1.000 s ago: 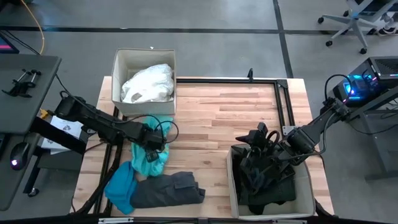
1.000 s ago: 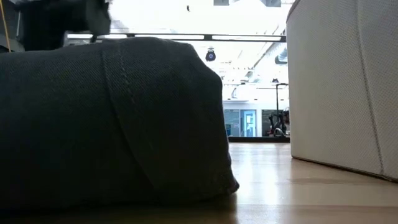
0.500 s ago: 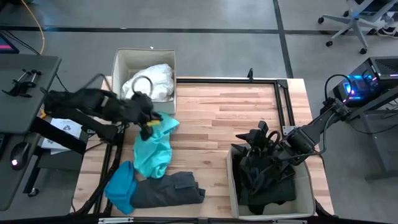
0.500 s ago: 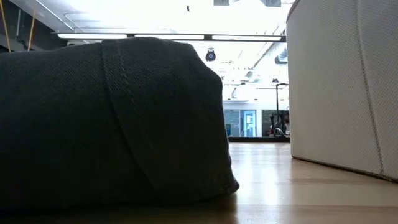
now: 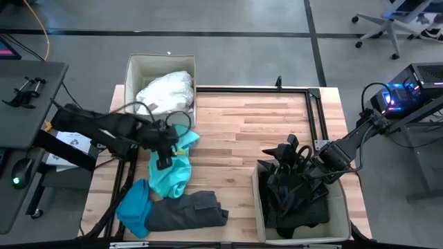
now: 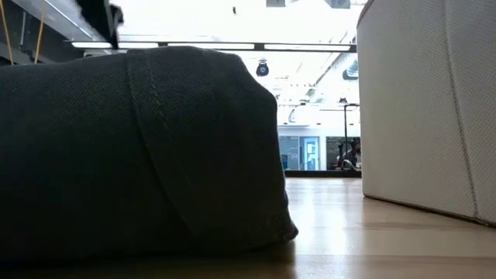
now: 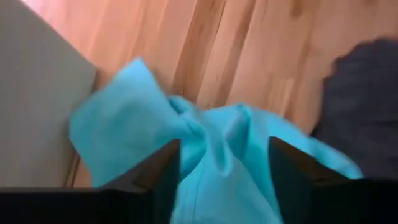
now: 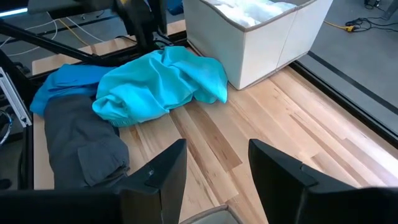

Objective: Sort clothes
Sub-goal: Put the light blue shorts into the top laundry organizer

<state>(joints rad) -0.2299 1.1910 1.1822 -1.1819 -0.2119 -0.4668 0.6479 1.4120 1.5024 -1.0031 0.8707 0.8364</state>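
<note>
A turquoise garment (image 5: 169,169) lies stretched out on the table's left half, and its far corner (image 8: 214,78) rests against the far-left bin (image 8: 267,43). My left gripper (image 7: 224,180) hangs open well above it, and the cloth shows between the two fingers. A blue garment (image 5: 135,204) and a dark grey one (image 5: 187,211) lie at the near edge. White clothes (image 5: 166,93) fill the far-left bin. My right gripper (image 8: 217,180) stands open, holding nothing, over the far rim of the near-right bin (image 5: 342,207), which holds dark clothes (image 5: 297,204).
A black frame (image 5: 315,104) runs along the table's far and right sides. Bare wood (image 5: 242,131) lies between the two bins. In the low view the dark grey garment (image 6: 139,155) fills the left, and the near-right bin's wall (image 6: 426,108) fills the right.
My left gripper rose toward the far-left bin with the turquoise garment, then opened while still raised. The garment was bunched under the gripper. It now lies drawn out lengthwise, its far corner beside the bin and its near end still by the blue garment.
</note>
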